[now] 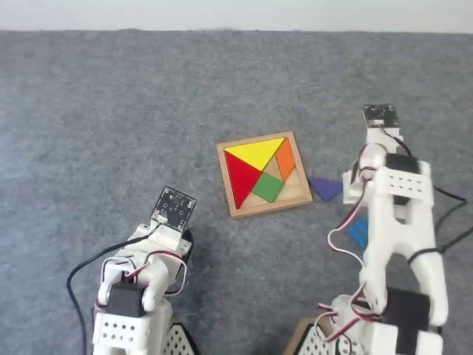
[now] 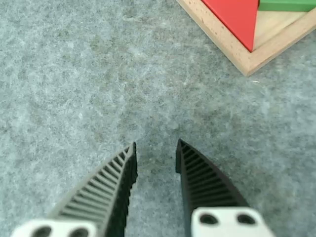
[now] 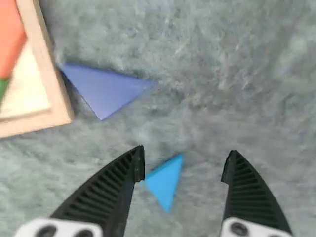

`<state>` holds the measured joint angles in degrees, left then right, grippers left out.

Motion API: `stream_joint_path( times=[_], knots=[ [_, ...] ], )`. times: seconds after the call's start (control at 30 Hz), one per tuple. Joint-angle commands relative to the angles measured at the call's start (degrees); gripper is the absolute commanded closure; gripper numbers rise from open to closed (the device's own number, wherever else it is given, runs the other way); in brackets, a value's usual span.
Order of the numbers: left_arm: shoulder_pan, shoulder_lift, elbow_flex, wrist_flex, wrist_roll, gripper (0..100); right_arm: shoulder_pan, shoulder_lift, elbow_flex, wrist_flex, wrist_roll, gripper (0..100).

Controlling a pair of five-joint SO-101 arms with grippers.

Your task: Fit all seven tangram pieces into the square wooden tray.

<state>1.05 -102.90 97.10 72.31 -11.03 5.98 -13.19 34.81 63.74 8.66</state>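
The square wooden tray (image 1: 302,198) lies mid-table and holds a yellow triangle (image 1: 256,154), a red triangle (image 1: 241,180), an orange piece (image 1: 285,157) and a green square (image 1: 268,186). A purple triangle (image 1: 325,188) lies on the carpet just right of the tray, and shows as the purple triangle (image 3: 102,89) beside the tray edge (image 3: 47,79). A light blue triangle (image 1: 358,231) lies nearer the arm base. My right gripper (image 3: 186,162) hangs open over it, the light blue triangle (image 3: 165,180) lying by one finger. My left gripper (image 2: 155,155) is slightly open over bare carpet, near the tray corner (image 2: 247,61).
Grey carpet covers the whole table. Bare wood (image 1: 294,188) shows in the tray's right part. The left arm (image 1: 148,274) stands at the front left, the right arm (image 1: 395,222) at the front right.
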Motion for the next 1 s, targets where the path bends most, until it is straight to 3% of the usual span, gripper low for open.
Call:
stream_joint_path(
  times=[0.0, 0.23, 0.43, 0.77, 0.87, 0.97],
  knots=[
    [-0.09, -1.23, -0.66, 0.18, 0.44, 88, -4.88, 0.31, -3.08, -0.48, -2.81, 74.2],
    [-0.09, -1.23, -0.66, 0.18, 0.44, 88, -2.95, 0.22, 1.23, -5.32, -2.55, 74.2],
    [-0.09, -1.23, -0.66, 0.18, 0.44, 88, 3.74, 0.31, 1.76, -5.23, -0.7, 74.2],
    [-0.09, -1.23, -0.66, 0.18, 0.44, 88, 2.24, 7.96, 3.87, -9.45, -5.36, 74.2],
    [-0.09, -1.23, -0.66, 0.18, 0.44, 88, 2.07, 11.65, 1.67, -6.46, -6.07, 74.5],
    [-0.09, -1.23, -0.66, 0.18, 0.44, 88, 1.36, 13.41, -1.41, -1.36, -12.13, 81.2]
  ],
)
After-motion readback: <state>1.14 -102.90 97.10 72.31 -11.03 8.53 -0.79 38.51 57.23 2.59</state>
